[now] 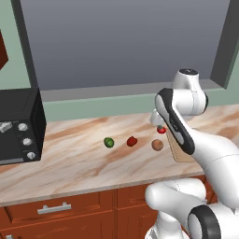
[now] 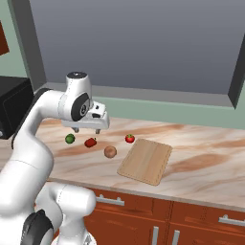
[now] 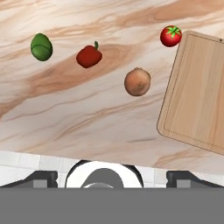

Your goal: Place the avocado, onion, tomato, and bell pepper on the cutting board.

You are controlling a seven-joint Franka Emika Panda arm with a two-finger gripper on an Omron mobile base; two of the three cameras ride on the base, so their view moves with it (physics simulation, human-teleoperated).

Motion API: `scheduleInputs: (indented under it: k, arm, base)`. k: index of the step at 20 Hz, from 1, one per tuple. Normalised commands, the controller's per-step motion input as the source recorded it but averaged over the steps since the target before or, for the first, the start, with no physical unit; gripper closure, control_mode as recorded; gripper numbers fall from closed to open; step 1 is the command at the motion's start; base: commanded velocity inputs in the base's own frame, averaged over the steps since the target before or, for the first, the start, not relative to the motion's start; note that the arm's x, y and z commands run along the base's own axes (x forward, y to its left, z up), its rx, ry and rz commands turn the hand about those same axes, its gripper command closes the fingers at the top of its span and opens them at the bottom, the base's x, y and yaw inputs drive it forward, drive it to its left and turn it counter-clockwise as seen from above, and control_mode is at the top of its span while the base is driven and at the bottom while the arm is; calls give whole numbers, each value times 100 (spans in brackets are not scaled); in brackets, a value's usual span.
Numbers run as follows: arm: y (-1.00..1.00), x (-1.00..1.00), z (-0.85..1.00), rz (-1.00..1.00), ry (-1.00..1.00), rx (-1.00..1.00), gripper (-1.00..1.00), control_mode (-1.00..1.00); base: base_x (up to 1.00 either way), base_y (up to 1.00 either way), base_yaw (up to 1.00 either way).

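From the left base view, the small dark green roundish avocado (image 1: 108, 142), the darker red lumpy bell pepper (image 1: 132, 141) and the tan round onion (image 1: 157, 145) sit in a row mid-worktop, with the bright red tomato (image 1: 161, 130) beside the arm. From the right base view, the two-finger gripper (image 2: 86, 130) hangs above the worktop over the avocado and pepper, left of the flat light tan wooden cutting board (image 2: 146, 161), which is bare. In the hand view, all four items lie ahead of the widely parted, empty finger tips (image 3: 40, 178), the onion nearest, the tomato touching the board's far corner.
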Motion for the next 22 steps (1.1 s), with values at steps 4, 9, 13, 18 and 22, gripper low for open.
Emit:
scheduleInputs:
  k: [4, 9, 13, 18, 22]
  arm:
    - [-21, 24, -12, 0, 4, 0, -100, -100]
    - [-9, 28, -12, 0, 1, -1, -100, -100]
    - [-2, 26, -19, 0, 0, -4, -100, -100]
    - [0, 18, -25, 1, 0, -5, -100, -100]
    - [-9, 19, -24, 1, 0, -1, -100, -100]
  base:
    - [0, 0, 0]
    - [0, 0, 0]
    - [0, 0, 0]
    - [0, 0, 0]
    - [0, 0, 0]
